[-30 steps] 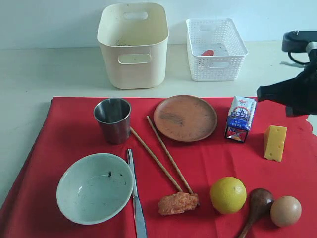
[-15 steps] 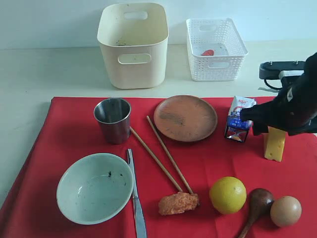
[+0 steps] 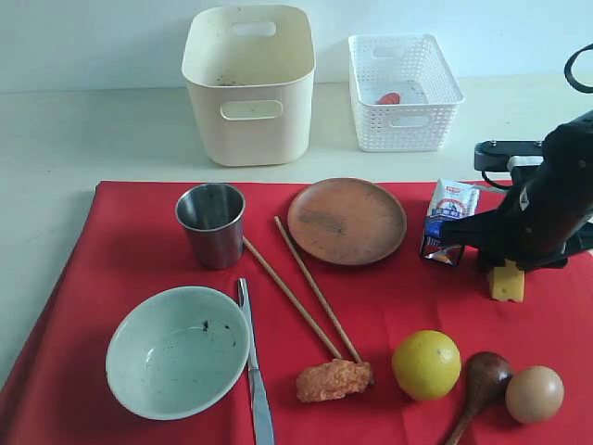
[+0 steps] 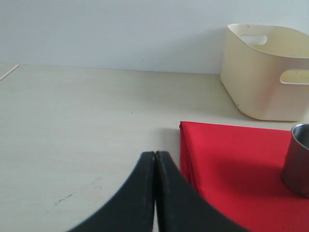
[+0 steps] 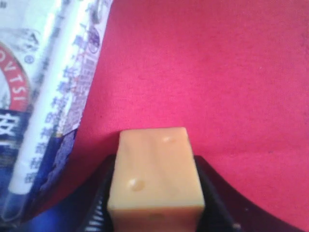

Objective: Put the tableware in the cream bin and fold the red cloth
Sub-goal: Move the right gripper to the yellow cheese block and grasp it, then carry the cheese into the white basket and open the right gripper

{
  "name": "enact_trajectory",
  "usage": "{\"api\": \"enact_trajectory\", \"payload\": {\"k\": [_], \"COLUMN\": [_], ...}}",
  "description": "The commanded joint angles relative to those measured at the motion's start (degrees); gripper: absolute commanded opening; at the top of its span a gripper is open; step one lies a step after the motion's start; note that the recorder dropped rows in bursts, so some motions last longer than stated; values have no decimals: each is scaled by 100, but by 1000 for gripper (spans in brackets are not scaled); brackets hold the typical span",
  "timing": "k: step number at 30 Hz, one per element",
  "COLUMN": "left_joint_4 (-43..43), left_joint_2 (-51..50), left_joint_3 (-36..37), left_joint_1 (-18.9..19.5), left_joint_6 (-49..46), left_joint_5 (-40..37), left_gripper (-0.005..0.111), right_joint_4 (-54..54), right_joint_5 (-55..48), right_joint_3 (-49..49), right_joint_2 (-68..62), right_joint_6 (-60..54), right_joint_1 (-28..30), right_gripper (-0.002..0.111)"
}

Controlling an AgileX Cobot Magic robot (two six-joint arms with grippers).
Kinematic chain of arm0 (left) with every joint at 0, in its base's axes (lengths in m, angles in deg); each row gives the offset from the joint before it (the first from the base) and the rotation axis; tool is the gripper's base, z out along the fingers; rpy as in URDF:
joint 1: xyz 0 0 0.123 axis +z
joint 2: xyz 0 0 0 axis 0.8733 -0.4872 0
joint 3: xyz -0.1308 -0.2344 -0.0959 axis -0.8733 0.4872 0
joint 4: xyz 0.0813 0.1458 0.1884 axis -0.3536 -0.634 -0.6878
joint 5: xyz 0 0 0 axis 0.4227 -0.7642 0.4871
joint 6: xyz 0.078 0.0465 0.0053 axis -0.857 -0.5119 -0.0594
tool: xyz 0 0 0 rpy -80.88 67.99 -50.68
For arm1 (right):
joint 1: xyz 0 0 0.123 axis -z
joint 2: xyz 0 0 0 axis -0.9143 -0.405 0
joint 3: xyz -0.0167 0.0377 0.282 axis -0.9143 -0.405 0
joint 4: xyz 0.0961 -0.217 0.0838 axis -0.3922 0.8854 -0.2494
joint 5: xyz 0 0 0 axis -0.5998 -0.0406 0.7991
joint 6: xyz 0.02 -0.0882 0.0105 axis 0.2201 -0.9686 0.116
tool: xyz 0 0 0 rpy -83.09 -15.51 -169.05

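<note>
On red cloth (image 3: 139, 243), right pincer (image 5: 154, 186) pinching cheese (image 3: 507, 282) (beside carton (image 3: 448, 221)), left pincer (image 4: 155, 186) pressed together

Matt red cloth (image 3: 120, 241), shiny steel cup (image 3: 211, 225), wooden chopsticks (image 3: 315, 286).

The exterior view is looking down from high over the near side of the table (image 3: 93, 130), facing the back wall (image 3: 93, 37) and taking in most of the red cloth (image 3: 120, 241). The left wrist view is sitting low over the tabletop, looking level toward the cream bin (image 4: 265, 72) and steel cup (image 4: 297, 159), both also showing in the exterior view. The right wrist view is pressing very close on the cheese (image 5: 155, 174) and carton (image 5: 43, 96), likewise shared.
</note>
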Motion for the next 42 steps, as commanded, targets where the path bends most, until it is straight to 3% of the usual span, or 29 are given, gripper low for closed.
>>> {"api": "enact_trajectory", "payload": {"k": [1, 7, 17, 23, 29, 42], "left_joint_4": [34, 34, 34, 34, 34, 34], "left_joint_2": [-31, -31, -31, -31, -31, -30], "left_joint_3": [-3, -3, -3, -3, -3, -3], "left_joint_1": [-29, -29, -29, -29, -29, -29], "left_joint_6": [-29, -29, -29, -29, -29, -29], "left_joint_5": [36, 36, 36, 36, 36, 25], "left_gripper": [1, 1, 1, 1, 1, 1], "right_joint_4": [73, 73, 436, 456, 456, 387], "right_joint_5": [-86, -133, 123, 1306, 2836, 2933], "right_joint_3": [-27, -27, -17, -17, -7, 1381], "right_joint_2": [72, 449, 1523, 1978, 1937, 797], "right_joint_6": [7, 7, 7, -7, -7, -7], "right_joint_1": [5, 5, 5, 5, 5, 5], "right_gripper": [17, 0, 0, 0, 0, 0]}}
